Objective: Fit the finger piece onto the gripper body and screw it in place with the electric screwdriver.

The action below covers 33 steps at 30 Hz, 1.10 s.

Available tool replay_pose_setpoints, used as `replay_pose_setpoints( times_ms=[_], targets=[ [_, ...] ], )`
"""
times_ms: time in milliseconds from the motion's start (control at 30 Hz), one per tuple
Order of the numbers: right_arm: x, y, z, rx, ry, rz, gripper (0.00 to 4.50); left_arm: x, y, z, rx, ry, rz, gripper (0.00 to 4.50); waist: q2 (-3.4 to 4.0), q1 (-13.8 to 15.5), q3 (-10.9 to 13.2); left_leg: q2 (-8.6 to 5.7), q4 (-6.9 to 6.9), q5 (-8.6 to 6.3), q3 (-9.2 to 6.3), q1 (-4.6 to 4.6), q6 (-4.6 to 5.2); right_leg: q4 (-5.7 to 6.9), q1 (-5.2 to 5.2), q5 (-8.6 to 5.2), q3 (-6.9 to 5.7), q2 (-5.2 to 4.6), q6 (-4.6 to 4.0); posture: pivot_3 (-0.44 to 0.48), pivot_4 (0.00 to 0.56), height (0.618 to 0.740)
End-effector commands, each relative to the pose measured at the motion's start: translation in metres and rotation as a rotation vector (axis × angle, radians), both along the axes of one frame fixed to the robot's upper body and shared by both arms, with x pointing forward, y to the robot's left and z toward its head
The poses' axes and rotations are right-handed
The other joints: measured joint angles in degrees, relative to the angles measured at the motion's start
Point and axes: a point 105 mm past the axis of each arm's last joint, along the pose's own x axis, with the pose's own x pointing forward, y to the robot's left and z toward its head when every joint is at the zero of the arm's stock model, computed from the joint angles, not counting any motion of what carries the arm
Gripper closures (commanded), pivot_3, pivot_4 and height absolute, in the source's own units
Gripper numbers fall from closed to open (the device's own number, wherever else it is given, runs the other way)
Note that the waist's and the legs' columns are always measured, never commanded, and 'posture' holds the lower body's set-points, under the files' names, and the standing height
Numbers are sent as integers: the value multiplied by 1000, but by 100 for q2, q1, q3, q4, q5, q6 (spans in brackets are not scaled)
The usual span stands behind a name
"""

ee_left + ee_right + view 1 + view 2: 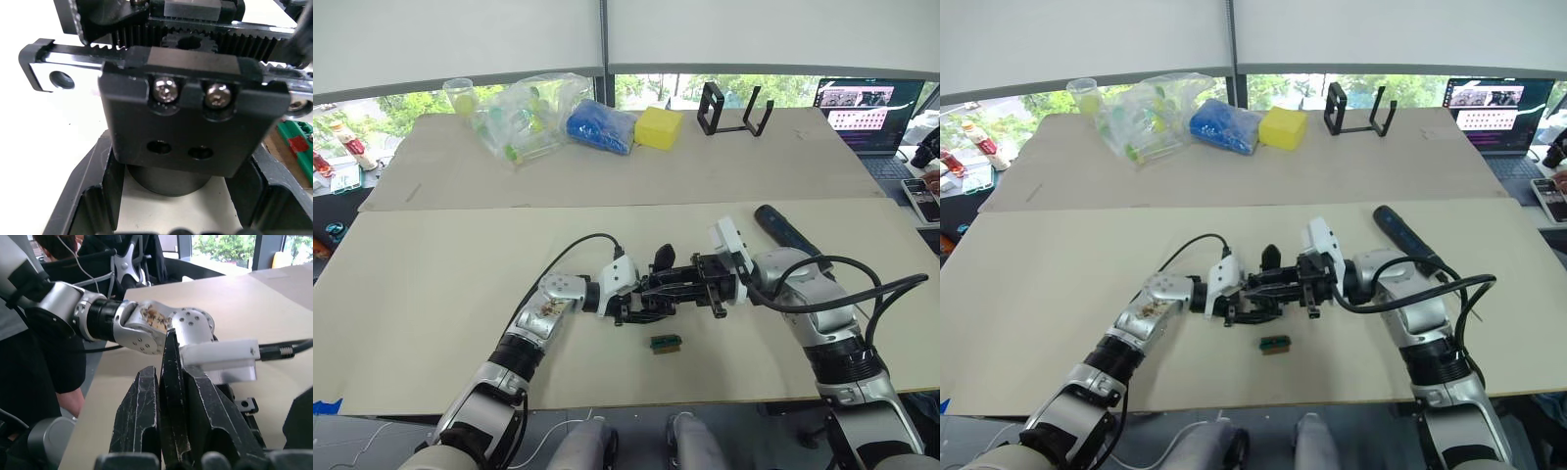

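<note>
Black gripper body [668, 286] sits mid-table, clamped by the left gripper [641, 302]. Right gripper [168, 396] pinches the finger piece [169, 382] against it, apparently. Electric screwdriver [790, 232] lies untouched behind. Any slip could misalign the screw holes [180, 150].

My left jaws hold the gripper body [186, 132], matt black plastic with two bright steel screw heads and a toothed rack above. Between my right fingers [139, 416], rough scuffed black plastic, sits the finger piece [171, 396], a thin, dull black plastic wedge. The tabletop [431, 294] is pale, matt, smooth board. The electric screwdriver [788, 231] looks dark, faintly glossy.
</note>
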Motion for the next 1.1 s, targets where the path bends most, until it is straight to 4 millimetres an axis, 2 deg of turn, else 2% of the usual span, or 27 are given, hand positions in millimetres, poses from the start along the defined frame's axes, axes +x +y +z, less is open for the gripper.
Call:
replay_pose_setpoints(
  times_ms=[33, 267, 500, 800, 1000, 1100],
  targets=[
    [2, 2, 2, 14, -22, -6, 4168, 3, 2, 1, 3, -6, 21, 2182, -1, -1, -1, 1, 0, 0, 0, 2, 0, 0, 2, 0, 0, 0, 0, 0, 150, 737],
    [9, -6, -12, -22, -11, -35, 4168, 3, 2, 1, 3, -8, 20, 2182, -1, 0, -6, 0, 0, 0, 0, 6, 0, 1, 6, 0, -1, 2, 0, 0, 150, 737],
    [9, -14, -9, -31, -8, -22, 4168, 2, 4, 0, 9, -8, 20, 2182, 0, 0, -11, 0, 0, 0, 0, 8, 0, 1, 8, 0, 0, 4, 0, 0, 150, 737],
    [2, -6, -6, -15, -6, 2, 4168, 3, 4, 1, 10, -10, 23, 2182, 0, 0, -12, 1, 0, 0, 0, 7, 0, 1, 7, 0, 1, 1, 0, 0, 150, 737],
    [-4, -3, -17, -7, 32, -23, 4168, 4, 3, 2, 4, -9, 28, 2182, 0, 2, -13, 1, 0, 0, 0, 8, 0, 1, 7, 0, 2, 1, 0, 0, 150, 737],
    [2, -9, -26, -7, 73, -106, 4168, 4, 3, 2, 2, -11, 32, 2182, 1, -1, -20, 1, 0, 0, 0, 8, 0, 0, 8, 0, 2, 0, 0, 0, 150, 737]
  ],
)
